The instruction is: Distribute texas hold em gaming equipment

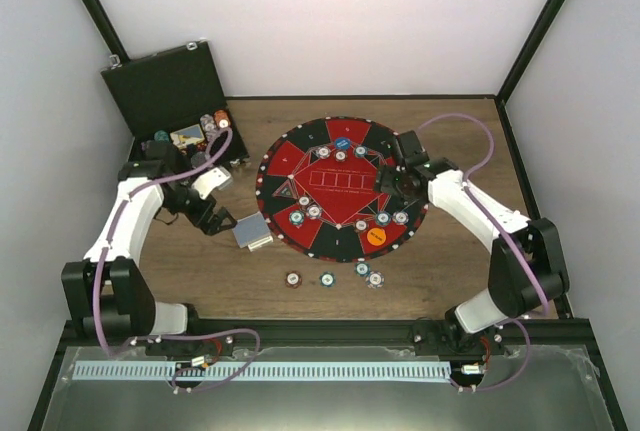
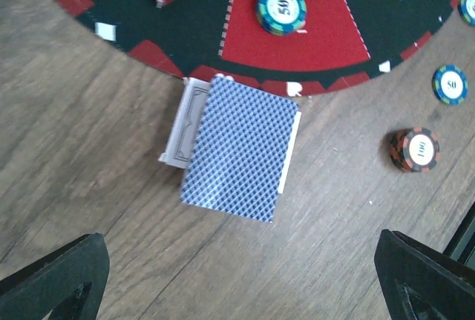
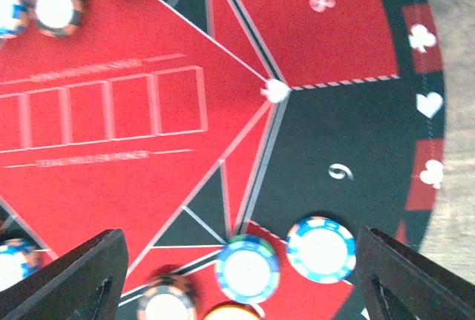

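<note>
Wood-grain table (image 1: pixel 440 286) is carrying a round red-and-black mat (image 1: pixel 300 166), and every place below is being given against that mat. The left gripper (image 2: pixel 241 272) is hanging with its jaws spread wide and nothing between them. It is above the deck of playing cards (image 2: pixel 241 149), which is lying on the wood just off the mat's lower-left rim. The right gripper (image 3: pixel 241 260) is hovering over the mat's right side, jaws likewise standing apart and gripping nothing.

The deck is sitting skewed across a pale grey piece that pokes out on one side; box or more cards, I cannot tell. A pinch there is risking a partial hold, with the rest fanning out or sliding toward the mat's edge. On the right, a teal-rimmed chip (image 3: pixel 247 268) and a blue-rimmed chip (image 3: pixel 320 249) are lying almost touching under the spread fingers. A careless drop or sideways drift could be knocking them out of their sector.

Counting from the top view, I am finding:
- nine chips (image 1: pixel 314 211) on the mat: three by its upper rim, three lower-left of centre, three lower-right
- one blue disc (image 1: pixel 343 142) near the upper rim
- one orange disc (image 1: pixel 375 236) near the lower-right rim
- four loose chips (image 1: pixel 327 278) on the wood just below the mat
- one deck

More chips are sitting in the black case (image 1: pixel 170 86) up-left of the mat, too packed to count.
</note>
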Robot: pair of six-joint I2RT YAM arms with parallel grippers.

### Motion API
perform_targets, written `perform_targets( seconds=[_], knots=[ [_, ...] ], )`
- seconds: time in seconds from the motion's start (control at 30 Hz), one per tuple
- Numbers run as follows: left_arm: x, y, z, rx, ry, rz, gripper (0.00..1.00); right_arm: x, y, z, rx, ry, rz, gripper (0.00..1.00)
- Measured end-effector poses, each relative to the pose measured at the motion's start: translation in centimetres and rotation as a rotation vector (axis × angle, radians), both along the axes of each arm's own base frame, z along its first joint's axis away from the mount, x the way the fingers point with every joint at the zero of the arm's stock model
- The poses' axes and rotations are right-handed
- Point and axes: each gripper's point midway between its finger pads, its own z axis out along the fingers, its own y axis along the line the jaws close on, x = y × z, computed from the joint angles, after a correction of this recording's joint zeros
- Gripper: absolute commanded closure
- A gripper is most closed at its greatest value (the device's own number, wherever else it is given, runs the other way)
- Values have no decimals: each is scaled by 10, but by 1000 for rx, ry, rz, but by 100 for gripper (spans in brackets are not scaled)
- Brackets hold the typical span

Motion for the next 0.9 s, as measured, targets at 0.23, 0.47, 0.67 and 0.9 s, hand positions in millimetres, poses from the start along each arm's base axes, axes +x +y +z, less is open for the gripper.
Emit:
perform_targets(
  seconds=[0.23, 0.47, 0.67, 0.9],
  knots=[
    [-17, -27, -19, 75, -27, -125, 0, -7, 70, 30, 111, -66, 167, 14],
    [-24, -38, -42, 176, -75, -218, 0, -29, 133, 45, 302, -56, 354, 17],
    [-16, -37, -56, 271, -113, -262, 0, -41, 150, 41, 394, -31, 409, 18],
    [-10, -27, -72, 344, -104, -268, 0, -56, 155, 25, 408, 15, 435, 17]
  ],
)
